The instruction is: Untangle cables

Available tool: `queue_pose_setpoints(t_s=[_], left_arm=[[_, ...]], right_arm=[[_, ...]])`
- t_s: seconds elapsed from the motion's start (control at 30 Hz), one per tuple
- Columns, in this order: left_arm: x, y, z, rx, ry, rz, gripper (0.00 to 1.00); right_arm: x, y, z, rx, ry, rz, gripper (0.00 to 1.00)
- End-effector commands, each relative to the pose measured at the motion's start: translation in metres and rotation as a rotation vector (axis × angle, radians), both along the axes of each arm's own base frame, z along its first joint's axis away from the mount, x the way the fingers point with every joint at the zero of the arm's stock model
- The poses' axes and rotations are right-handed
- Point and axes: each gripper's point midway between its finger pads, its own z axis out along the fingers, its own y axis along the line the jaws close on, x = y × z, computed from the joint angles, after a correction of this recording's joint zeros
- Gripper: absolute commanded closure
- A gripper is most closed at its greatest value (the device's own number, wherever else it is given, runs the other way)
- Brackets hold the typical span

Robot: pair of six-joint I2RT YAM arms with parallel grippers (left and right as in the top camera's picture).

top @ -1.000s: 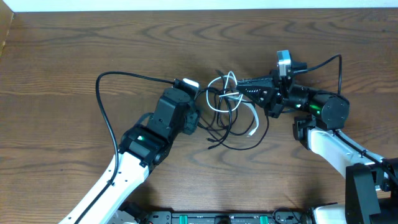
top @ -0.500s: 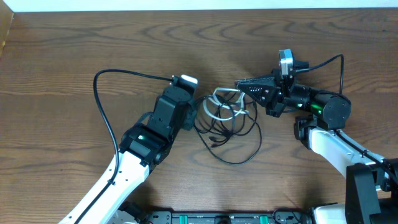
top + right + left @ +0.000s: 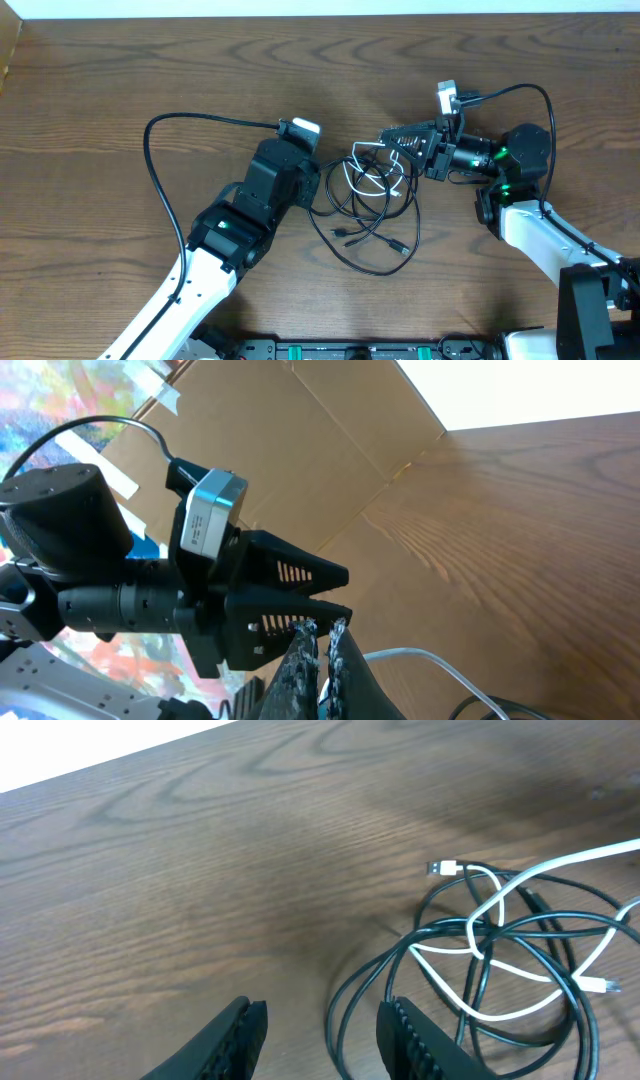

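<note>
Looking down from overhead: got the black cable (image 3: 375, 272) and white cable (image 3: 385, 185) knotted together on the wooden table (image 3: 120, 80), just beside the left gripper (image 3: 316, 190), on its fingertip side. Can't judge its opening from up there. Easy from the left wrist view though: shows the left gripper (image 3: 325, 1040) partly open and clamped on nothing, with only an edge of the black cable (image 3: 338, 1010) crossing the gap down on the wood. Also only visible there: a silver plug (image 3: 440, 868) on the white cable (image 3: 476, 932), pointing off to the picture's left, away from the knot. On the far side of the tangle from the left gripper, found the right gripper (image 3: 385, 138) aimed back at it. From the right wrist: fingers (image 3: 300, 660) pinched nearly together, white cable (image 3: 420, 656) coming out right at the tips, so looks clamped on it. As for the lie of the tangle: long axis running top to bottom of the overhead picture, crosswise in front of the left gripper, white loops at the upper end, big black loop at the lower end.
</note>
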Motion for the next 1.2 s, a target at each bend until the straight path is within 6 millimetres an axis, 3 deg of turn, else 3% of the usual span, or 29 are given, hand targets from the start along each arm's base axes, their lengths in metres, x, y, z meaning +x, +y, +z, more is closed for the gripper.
queue_pose_setpoints(t_s=[0.0,0.2,0.5,0.73,1.17], left_arm=[[-0.001,-0.015,0.016,-0.071,-0.024,-0.062,0.58],[-0.006,-0.044,0.032,-0.185,-0.042,-0.196,0.33],[-0.004,-0.049,0.041,-0.209,-0.077,-0.217,0.31],[-0.017,-0.077,0.059,-0.289,-0.113,-0.398,0.31],[-0.005,-0.084,0.059,-0.241,-0.183,-0.445,0.3]], right_arm=[[0.001,-0.001,0.005,-0.006,-0.059,-0.014,0.99],[-0.003,-0.001,0.011,0.005,-0.073,0.004,0.99],[-0.034,-0.003,0.063,0.102,-0.285,0.066,0.99],[-0.036,-0.003,0.064,0.113,-0.244,0.079,0.99],[-0.046,0.01,0.064,0.121,-0.227,0.128,0.99]])
